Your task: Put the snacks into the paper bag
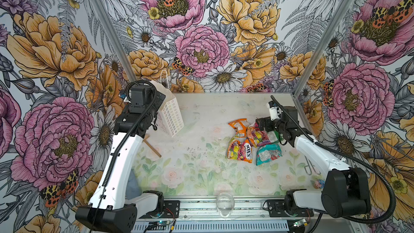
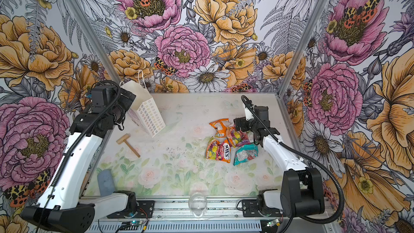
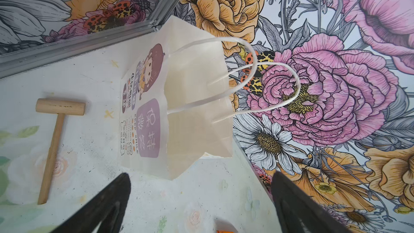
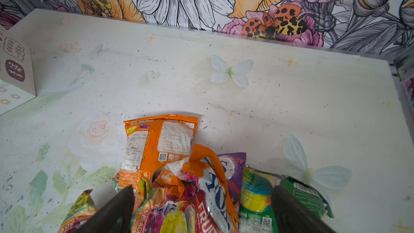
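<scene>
Middle of the tabletop (image 1: 197, 166) was wide open, with plenty of room to pass from the near edge to the far edge. Stuff in the way: the paper bag (image 1: 171, 117) leaning by the far-left corner, a wooden mallet (image 2: 128, 144) just nearer along the left edge, the snacks (image 1: 251, 142) heaped toward the right edge, and a clear glass (image 1: 225, 203) at the middle of the near edge.

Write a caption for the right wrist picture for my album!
Open right claw hovers over the pile of snacks, with the paper bag standing apart.
</scene>
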